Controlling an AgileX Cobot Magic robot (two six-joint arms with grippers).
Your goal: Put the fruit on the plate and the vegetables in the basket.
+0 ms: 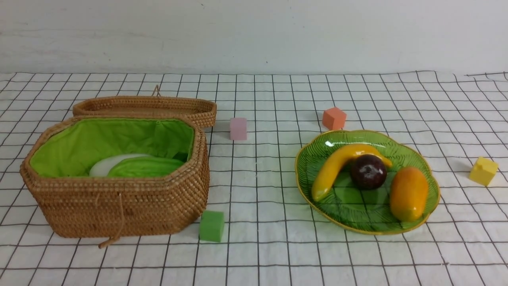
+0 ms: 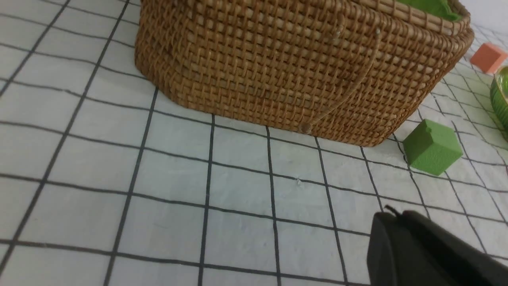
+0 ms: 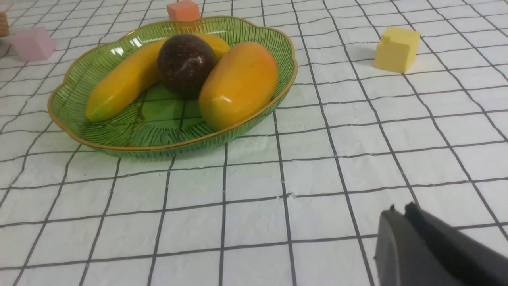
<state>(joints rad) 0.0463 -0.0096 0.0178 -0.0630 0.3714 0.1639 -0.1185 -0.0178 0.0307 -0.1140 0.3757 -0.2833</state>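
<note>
Black hands (image 2: 391,216) (image 3: 399,216) low over cloth (image 1: 262,174)

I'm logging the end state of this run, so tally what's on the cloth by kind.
Fruit on the plate: 3, namely banana, mangosteen, mango.
Vegetables visible in the basket: 2, one white, one green; more may be hidden.
Small cubes: 4, namely pink, orange, yellow, green.
Basket lid: 1.
Total with plate and basket: 12.
</note>
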